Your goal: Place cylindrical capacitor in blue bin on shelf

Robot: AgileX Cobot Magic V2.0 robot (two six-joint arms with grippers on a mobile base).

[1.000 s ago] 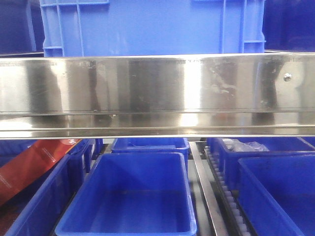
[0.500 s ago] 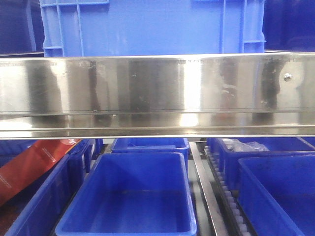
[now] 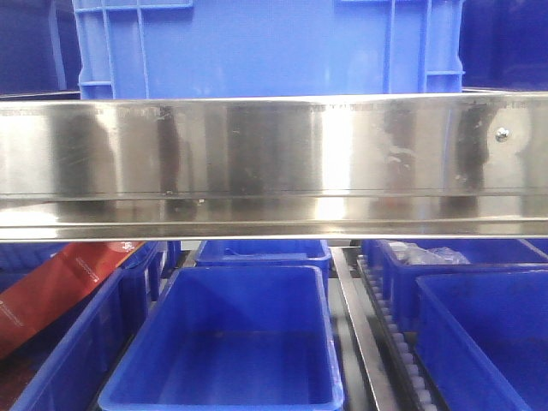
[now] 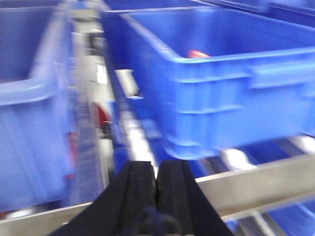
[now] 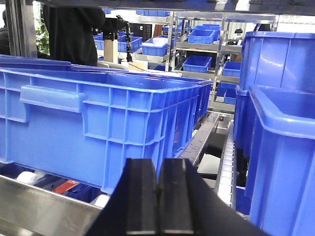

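The cylindrical capacitor is out of view in every frame. The shelf's shiny steel front rail (image 3: pixel 274 163) spans the front view, with an empty blue bin (image 3: pixel 231 342) in the lane below it. Neither gripper shows in that view. In the blurred left wrist view my left gripper (image 4: pixel 156 166) is shut, jaws pressed together with nothing seen between them, above a steel rail (image 4: pixel 261 183) and in front of a blue bin (image 4: pixel 221 78). My right gripper (image 5: pixel 157 163) is also shut and empty, just past the rail (image 5: pixel 34 206), between two blue bins (image 5: pixel 98 113).
A large blue crate (image 3: pixel 265 47) sits on the upper level. More blue bins (image 3: pixel 479 334) fill the right lanes beside a roller track (image 3: pixel 394 342). A red packet (image 3: pixel 60 287) lies at lower left. A person in black (image 5: pixel 74 29) stands behind the racks.
The front view has shifted by a few pixels, so the upper crate sits slightly further right. Dark reflections on the steel rail have moved. Nothing was grasped or released.
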